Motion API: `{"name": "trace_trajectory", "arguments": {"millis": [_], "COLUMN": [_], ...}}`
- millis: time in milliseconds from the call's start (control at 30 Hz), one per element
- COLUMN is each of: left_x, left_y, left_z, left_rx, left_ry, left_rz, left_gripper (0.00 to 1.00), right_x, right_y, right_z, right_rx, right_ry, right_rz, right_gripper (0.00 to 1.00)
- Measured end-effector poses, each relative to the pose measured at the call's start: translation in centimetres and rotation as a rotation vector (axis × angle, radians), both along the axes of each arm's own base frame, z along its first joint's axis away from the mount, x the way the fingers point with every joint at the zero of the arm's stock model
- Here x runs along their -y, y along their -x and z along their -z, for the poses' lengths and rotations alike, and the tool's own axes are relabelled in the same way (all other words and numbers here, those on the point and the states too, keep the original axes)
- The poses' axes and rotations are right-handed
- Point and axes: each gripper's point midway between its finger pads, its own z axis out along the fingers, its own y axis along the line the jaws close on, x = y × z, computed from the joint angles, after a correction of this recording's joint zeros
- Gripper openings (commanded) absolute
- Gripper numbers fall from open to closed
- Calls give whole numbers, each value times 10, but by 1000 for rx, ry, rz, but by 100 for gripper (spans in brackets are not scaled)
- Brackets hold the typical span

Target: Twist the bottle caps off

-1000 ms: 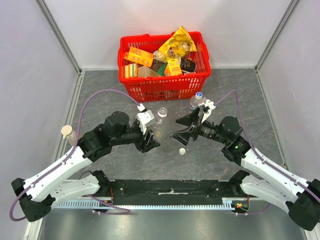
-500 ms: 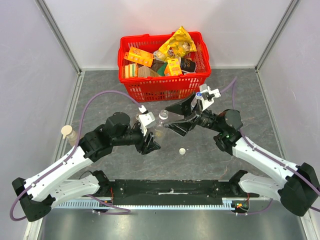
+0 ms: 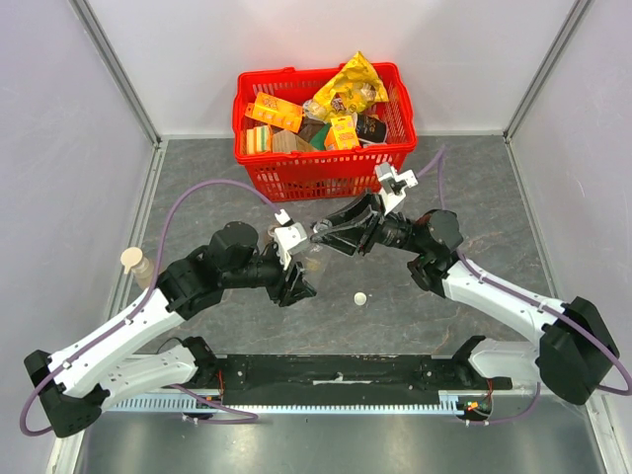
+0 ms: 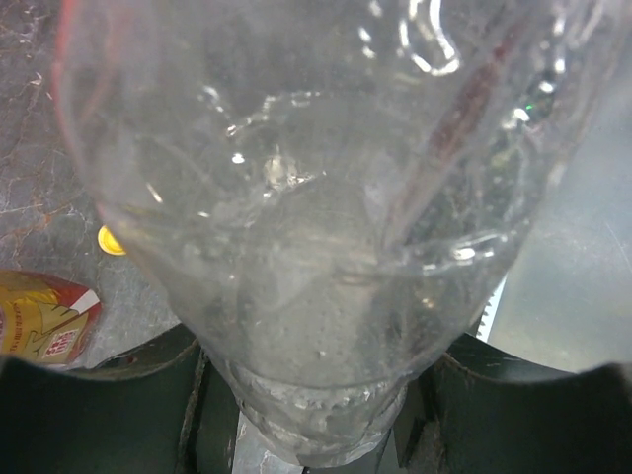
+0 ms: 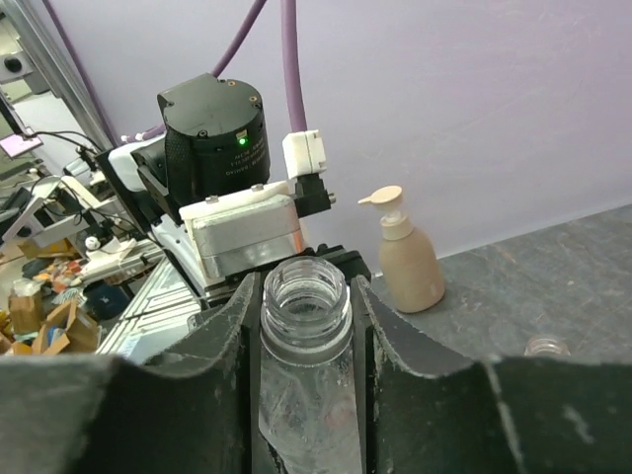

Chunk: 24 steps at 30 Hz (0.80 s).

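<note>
Basket (image 3: 321, 183) at the desk's far edge – red, lattice walls. Bag (image 3: 355, 84) in it yellow, pack (image 3: 275, 112) orange. Desk (image 3: 395, 316) dark grey, marbled with pale veins. Cable (image 3: 202, 184) purple. Left arm (image 3: 109, 346) and right arm (image 3: 504, 301) white, black joints. Clear bottle (image 5: 306, 395) colourless – no cap. Pump bottle (image 5: 408, 267) beige. Wall (image 5: 474, 99) lilac.
</note>
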Motion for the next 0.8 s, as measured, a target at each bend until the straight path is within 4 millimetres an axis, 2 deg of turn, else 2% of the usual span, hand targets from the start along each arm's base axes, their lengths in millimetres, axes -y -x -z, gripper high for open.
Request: {"name": "trace_trajectory", "arguments": {"millis": [100,200,267,333,433,533,800], "left_x": [-1,-1,-2,-2,-3,-7,-21], "left_y": [1,1,1,1,1,-1,-8], "left_z": [2,3,4,5,5,5,-7], "left_rx": [-3,-5,-5,-5,2,19,89], "left_ry": [-4,-7,-10,-12,-13,-16,9], "left_rz": [3,3,2,2,-1,-22,-95], "left_gripper": [14,24,41,63,80,86,87], "right_x": [0,0,0,1,1,-1,2], "right_y": [-1,-2,-2,-2,-2,-4,-23], "right_z": [-1,0,1,1,2,9,39], "right_rx": [17,27,25,24,30,39,90], "right_ry": [2,7,13,19,25,58,224], "right_rz": [7,15,18,22,28,42,162], "right_gripper": [2,0,0,0,0,0,0]}}
